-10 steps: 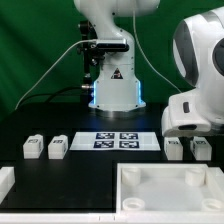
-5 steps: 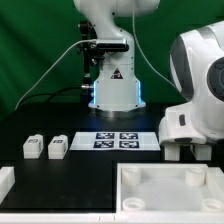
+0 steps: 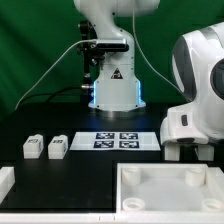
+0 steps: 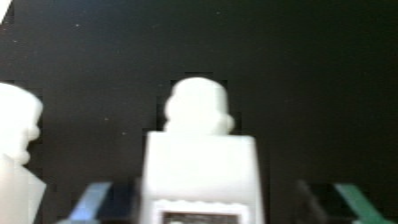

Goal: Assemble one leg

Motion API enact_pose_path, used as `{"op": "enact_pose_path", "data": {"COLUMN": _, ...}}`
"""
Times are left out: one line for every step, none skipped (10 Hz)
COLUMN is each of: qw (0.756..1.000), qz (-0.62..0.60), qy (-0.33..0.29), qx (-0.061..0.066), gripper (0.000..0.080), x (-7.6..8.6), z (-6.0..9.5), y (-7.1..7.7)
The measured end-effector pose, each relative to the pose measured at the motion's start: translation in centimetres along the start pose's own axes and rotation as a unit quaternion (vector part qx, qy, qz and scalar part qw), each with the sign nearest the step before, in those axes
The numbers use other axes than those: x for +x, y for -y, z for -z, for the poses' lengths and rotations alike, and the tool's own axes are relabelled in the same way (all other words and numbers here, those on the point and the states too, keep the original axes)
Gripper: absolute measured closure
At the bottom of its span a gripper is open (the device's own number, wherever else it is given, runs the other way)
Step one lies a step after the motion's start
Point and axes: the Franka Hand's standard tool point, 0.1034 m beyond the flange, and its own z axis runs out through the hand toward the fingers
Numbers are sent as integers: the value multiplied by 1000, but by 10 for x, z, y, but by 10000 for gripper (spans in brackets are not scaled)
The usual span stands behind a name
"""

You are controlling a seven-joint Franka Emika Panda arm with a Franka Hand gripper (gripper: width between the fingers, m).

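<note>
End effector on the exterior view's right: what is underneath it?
The wrist view shows one leg between its open fingers, a second leg beside. In the exterior view the end effector covers only their tops.

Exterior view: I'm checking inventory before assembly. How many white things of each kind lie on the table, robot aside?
legs: 4
tabletop: 1
marker board: 1
cut-off white piece, exterior view's left edge: 1
Total: 7 visible; the arm may hide more.

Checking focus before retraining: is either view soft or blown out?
Wrist view: the leg is blurred and washed-out white, its tag unreadable. Exterior view: fairly sharp, evenly lit, with a blue glow on the arm's base.
</note>
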Motion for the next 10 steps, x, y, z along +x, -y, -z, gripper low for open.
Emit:
{"op": "enact_pose_path", "data": {"qw": 1000, "qz": 0, "qy": 0, "qx": 0, "gripper": 513, "x": 0, "z": 0, "y": 0}}
{"op": "enact_pose_path", "data": {"qw": 1000, "qz": 0, "qy": 0, "qx": 0, "gripper": 511, "x": 0, "z": 0, "y": 0}}
{"op": "enact_pose_path", "data": {"qw": 1000, "qz": 0, "qy": 0, "qx": 0, "gripper": 511, "x": 0, "z": 0, "y": 0}}
{"op": "enact_pose_path", "data": {"qw": 1000, "qz": 0, "qy": 0, "qx": 0, "gripper": 511, "x": 0, "z": 0, "y": 0}}
{"op": "enact_pose_path", "data": {"qw": 1000, "qz": 0, "qy": 0, "qx": 0, "gripper": 511, "x": 0, "z": 0, "y": 0}}
{"op": "enact_pose_path", "data": {"qw": 1000, "qz": 0, "qy": 0, "qx": 0, "gripper": 511, "x": 0, "z": 0, "y": 0}}
{"op": "enact_pose_path", "data": {"qw": 1000, "qz": 0, "qy": 0, "qx": 0, "gripper": 511, "x": 0, "z": 0, "y": 0}}
{"op": "enact_pose_path", "data": {"qw": 1000, "qz": 6, "qy": 1, "qx": 0, "gripper": 509, "x": -1, "z": 3, "y": -2}}
{"op": "enact_pose_path", "data": {"qw": 1000, "qz": 21, "qy": -6, "qx": 4, "gripper": 509, "x": -8, "z": 30, "y": -11}}
{"op": "enact_pose_path", "data": {"qw": 999, "qz": 39, "qy": -18, "qx": 8, "gripper": 509, "x": -18, "z": 58, "y": -21}}
